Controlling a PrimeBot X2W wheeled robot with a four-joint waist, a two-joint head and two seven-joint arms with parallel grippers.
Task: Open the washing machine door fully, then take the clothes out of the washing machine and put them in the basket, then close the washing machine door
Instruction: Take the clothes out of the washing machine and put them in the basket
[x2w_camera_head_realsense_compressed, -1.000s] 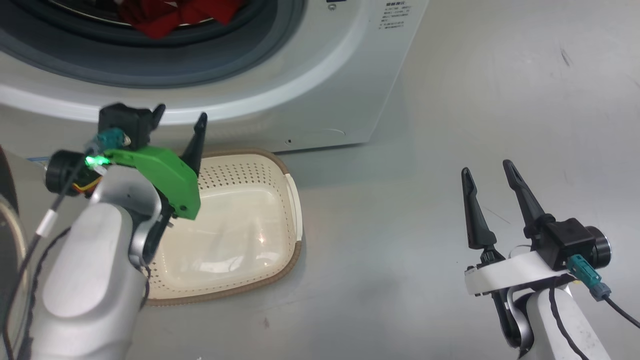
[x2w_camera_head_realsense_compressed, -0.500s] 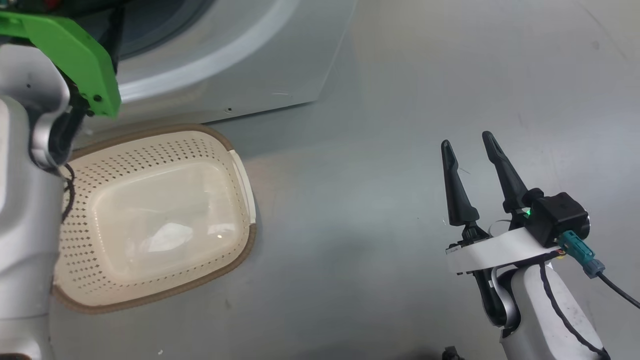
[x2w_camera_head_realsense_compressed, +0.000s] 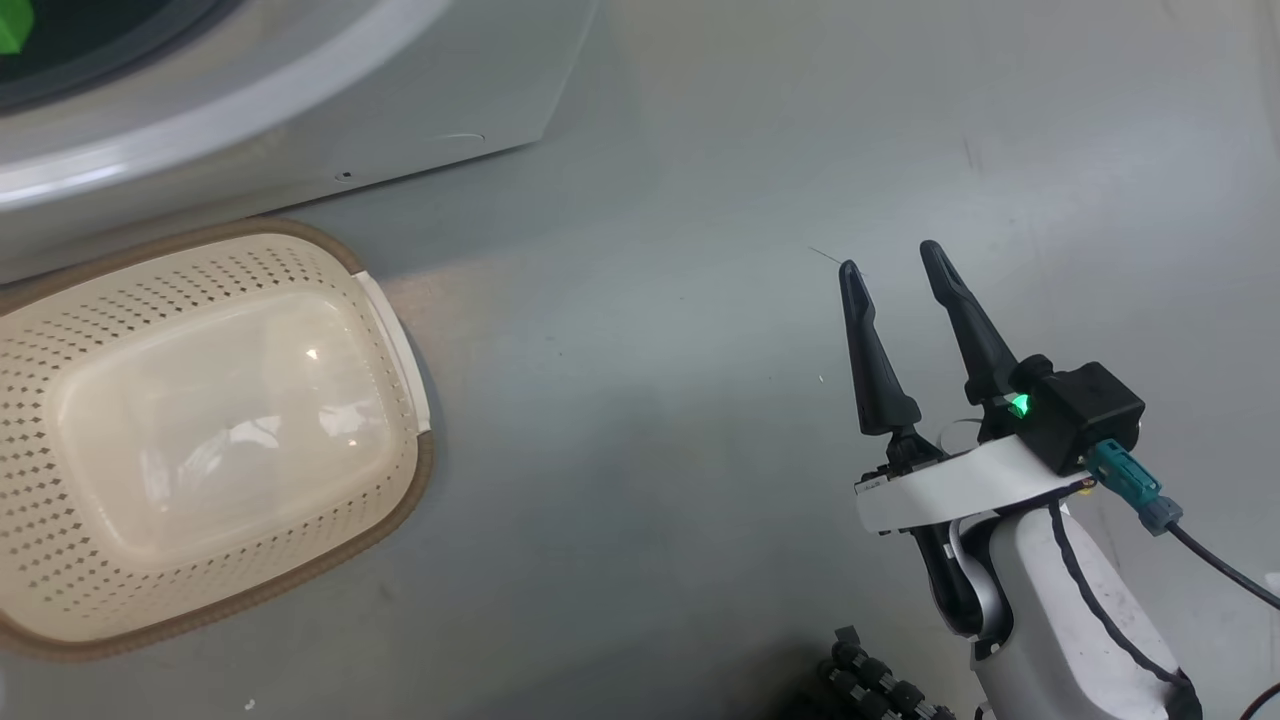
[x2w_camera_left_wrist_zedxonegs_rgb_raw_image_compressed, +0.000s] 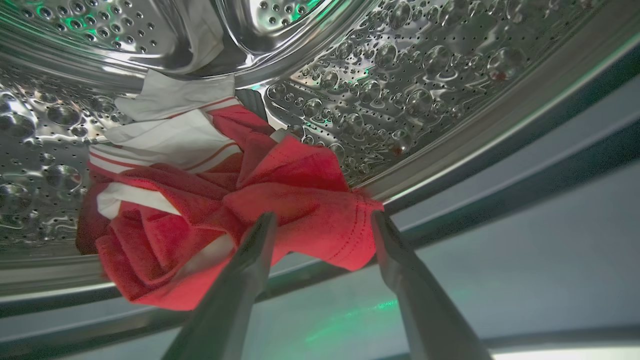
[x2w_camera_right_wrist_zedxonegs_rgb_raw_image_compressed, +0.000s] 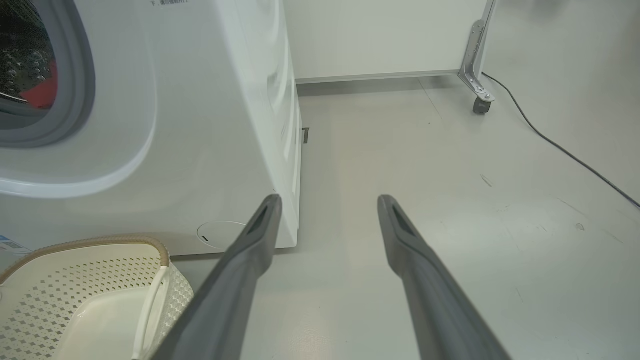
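Basket (x2w_camera_head_realsense_compressed: 415, 480): on the floor (x2w_camera_head_realsense_compressed: 650, 420), just in front of the washing machine (x2w_camera_head_realsense_compressed: 420, 90), below its opening.
Clothes (x2w_camera_left_wrist_zedxonegs_rgb_raw_image_compressed: 300, 200): inside the washing machine's drum (x2w_camera_left_wrist_zedxonegs_rgb_raw_image_compressed: 425, 65), heaped at its front lip.
My left gripper (x2w_camera_left_wrist_zedxonegs_rgb_raw_image_compressed: 322, 216): in the washing machine's opening, tips at the near edge of the clothes.
My right gripper (x2w_camera_head_realsense_compressed: 890, 255): over the floor, well right of the washing machine.
Cable (x2w_camera_right_wrist_zedxonegs_rgb_raw_image_compressed: 560, 147): on the floor, beyond the washing machine's right side.
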